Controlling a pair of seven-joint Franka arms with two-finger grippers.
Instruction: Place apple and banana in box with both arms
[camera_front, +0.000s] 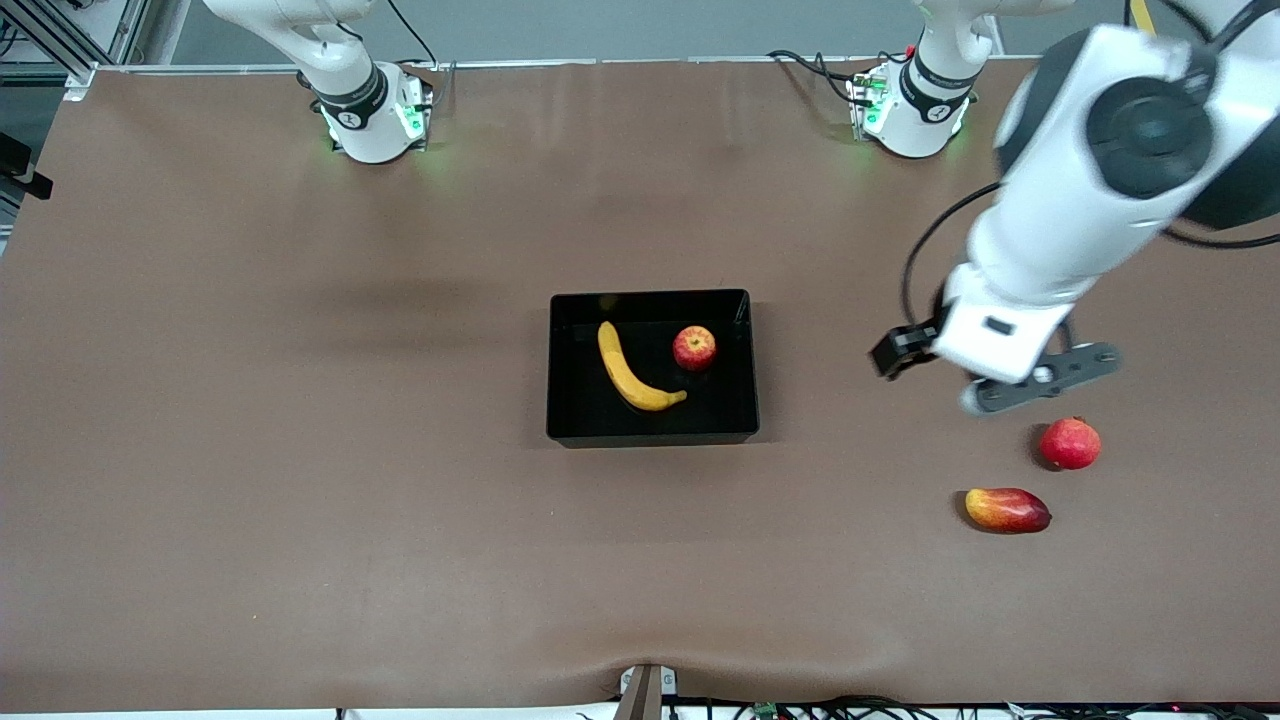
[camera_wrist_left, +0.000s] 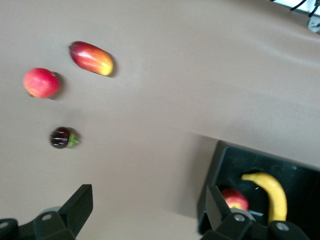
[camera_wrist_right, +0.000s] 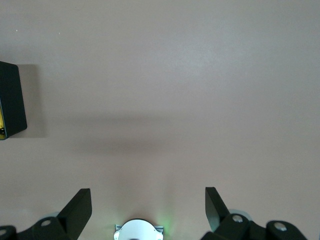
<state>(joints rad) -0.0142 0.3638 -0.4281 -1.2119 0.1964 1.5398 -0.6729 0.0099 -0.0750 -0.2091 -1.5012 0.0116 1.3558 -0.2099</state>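
The black box (camera_front: 652, 437) sits mid-table. The yellow banana (camera_front: 630, 372) and the small red apple (camera_front: 694, 347) lie inside it, side by side and apart. In the left wrist view the box (camera_wrist_left: 216, 170), the apple (camera_wrist_left: 235, 199) and the banana (camera_wrist_left: 273, 192) also show. My left gripper (camera_wrist_left: 147, 200) is open and empty, up over bare table between the box and the loose red fruits; its hand (camera_front: 990, 345) shows in the front view. My right gripper (camera_wrist_right: 148, 202) is open and empty, high over its own base, out of the front view. A box corner (camera_wrist_right: 12, 100) shows there.
A round red fruit with a crown tip (camera_front: 1070, 444) and a red-yellow mango (camera_front: 1007, 510) lie toward the left arm's end, nearer the front camera than the left hand. A small dark fruit (camera_wrist_left: 62, 137) lies beside them, hidden under the arm in the front view.
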